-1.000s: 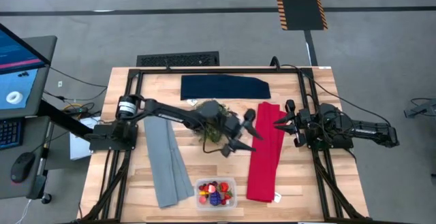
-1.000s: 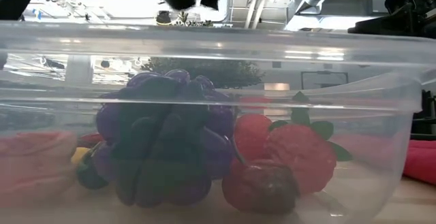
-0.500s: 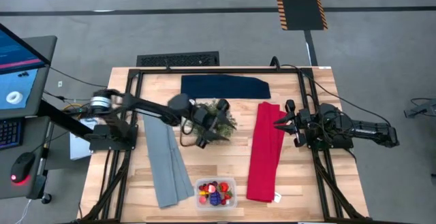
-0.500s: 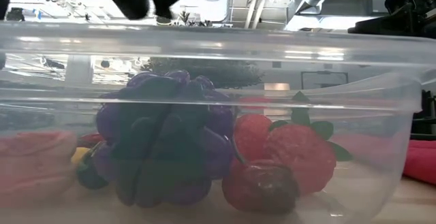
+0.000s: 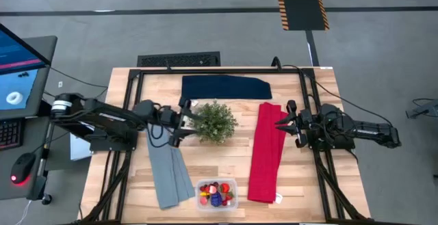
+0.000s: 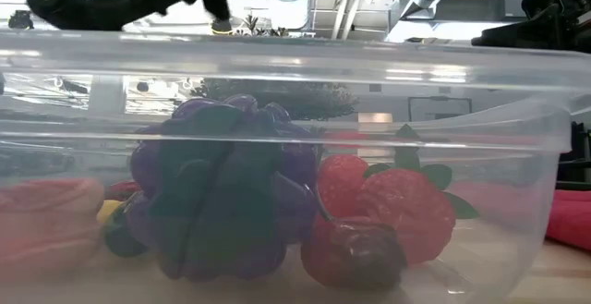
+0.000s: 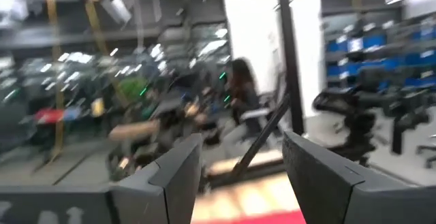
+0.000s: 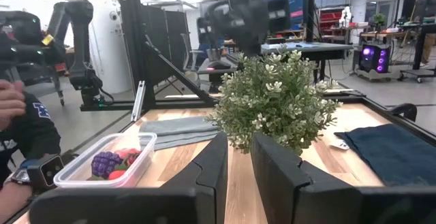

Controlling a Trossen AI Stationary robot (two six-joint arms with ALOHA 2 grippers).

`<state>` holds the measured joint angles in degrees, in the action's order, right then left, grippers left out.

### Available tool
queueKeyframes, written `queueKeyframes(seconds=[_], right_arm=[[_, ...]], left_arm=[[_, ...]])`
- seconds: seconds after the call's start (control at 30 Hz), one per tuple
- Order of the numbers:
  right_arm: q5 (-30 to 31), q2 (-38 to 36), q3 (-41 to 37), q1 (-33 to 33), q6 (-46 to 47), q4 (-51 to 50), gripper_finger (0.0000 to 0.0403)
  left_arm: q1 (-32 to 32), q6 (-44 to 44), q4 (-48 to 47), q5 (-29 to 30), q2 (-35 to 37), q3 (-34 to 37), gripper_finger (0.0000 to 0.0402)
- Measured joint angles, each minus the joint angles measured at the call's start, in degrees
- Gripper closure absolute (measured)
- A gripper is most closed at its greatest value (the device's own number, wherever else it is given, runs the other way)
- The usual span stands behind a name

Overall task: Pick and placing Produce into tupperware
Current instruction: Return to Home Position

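The clear tupperware (image 5: 216,193) stands at the table's near edge, also seen in the right wrist view (image 8: 109,159). Its wall (image 6: 517,156) fills the low view. The produce lies inside it: a purple grape cluster (image 6: 217,193), red strawberries (image 6: 397,212), a dark red berry (image 6: 355,253) and a yellow piece (image 6: 109,212). My left gripper (image 5: 181,121) (image 7: 242,146) hangs open and empty left of the green plant, over the grey cloth's far end. My right gripper (image 5: 278,124) (image 8: 240,137) waits over the red cloth with a narrow gap between its fingers, holding nothing.
A bushy potted plant (image 5: 215,121) (image 8: 272,101) stands mid-table. A grey cloth (image 5: 168,163) lies left, a red cloth (image 5: 267,150) right and a navy cloth (image 5: 226,87) at the far edge. A person's hand and sleeve (image 8: 13,115) show beyond the table's near edge.
My left arm has drawn back from the middle of the table, over the plant, toward the table's left edge. The plant, which the arm covered before, now shows fully. The tupperware, its produce and the right arm have kept still.
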<state>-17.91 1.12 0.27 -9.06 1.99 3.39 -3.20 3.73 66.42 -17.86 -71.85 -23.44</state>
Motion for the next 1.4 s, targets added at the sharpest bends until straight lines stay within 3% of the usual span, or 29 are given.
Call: queueKeyframes(seconds=[0.13, 0.5, 0.77, 0.9, 1.07, 1.3, 1.4], right_arm=[[0.00, -0.01, 0.00, -0.02, 0.01, 0.01, 0.0310], [0.00, 0.00, 0.00, -0.01, 0.01, 0.00, 0.0310], [0.00, -0.01, 0.02, -0.01, 0.00, 0.00, 0.0310], [0.00, -0.01, 0.00, 0.00, -0.01, 0.01, 0.0310], [0.00, -0.01, 0.00, 0.00, 0.01, 0.00, 0.0310], [0.00, -0.01, 0.01, 0.00, 0.01, 0.01, 0.0310], [0.00, -0.01, 0.00, 0.00, 0.00, 0.00, 0.0310]], left_arm=[[0.10, -0.39, -2.92, 3.60, 3.68, 6.24, 0.0205], [0.14, -3.48, 5.74, 10.06, 10.21, 22.56, 0.0205], [0.13, -2.87, -0.44, 12.67, 10.27, 22.91, 0.0205], [0.13, -3.53, -4.43, 17.11, 10.27, 22.97, 0.0205], [0.13, -2.08, -3.58, 19.90, 11.02, 23.01, 0.0205], [0.09, 1.16, -4.93, 20.77, 19.98, 23.04, 0.0205], [0.09, 1.28, -12.59, 20.99, 26.58, 23.02, 0.0205]])
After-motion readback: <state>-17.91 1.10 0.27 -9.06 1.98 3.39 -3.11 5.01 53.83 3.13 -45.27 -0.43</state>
